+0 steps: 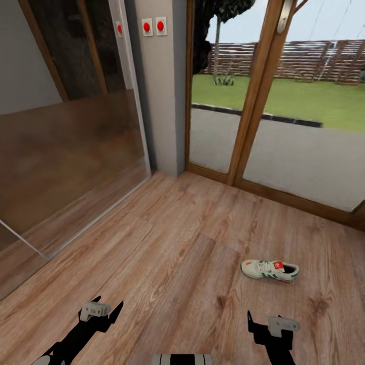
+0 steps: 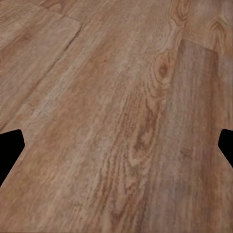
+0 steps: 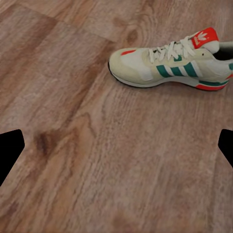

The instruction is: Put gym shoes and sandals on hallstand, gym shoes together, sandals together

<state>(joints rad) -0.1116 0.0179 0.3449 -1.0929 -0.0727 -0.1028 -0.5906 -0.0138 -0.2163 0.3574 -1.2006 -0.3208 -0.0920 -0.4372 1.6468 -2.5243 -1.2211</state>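
1 gym shoe point(image 1: 269, 269) lies on the corridor floor point(image 1: 172, 243), upright on its sole, toe pointing to the robot's left, heel to its right. White upper, green side stripes, red-orange tongue label and heel accent; laces visible. It sits ahead of the right gripper point(image 1: 272, 324), well apart from it, nothing touching.

From the right wrist camera the same gym shoe point(image 3: 170, 65) lies beyond the fingertips point(image 3: 10, 150), which stand wide apart at the 2 edges of the picture with bare plank between them. Right gripper: spread, empty.

Left gripper point(image 1: 101, 310) hangs low over bare floor on the robot's left side. Its wrist camera looks down at wood grain with a knot point(image 2: 162, 70), black fingertips point(image 2: 9, 148) at either edge, far apart, nothing between. Left gripper: spread, empty.

Ahead: a wood-framed glass door point(image 1: 258, 101) onto paving and lawn. On the left, a glass panel point(image 1: 66, 126). 2 red buttons point(image 1: 153, 26) on the grey pillar between.
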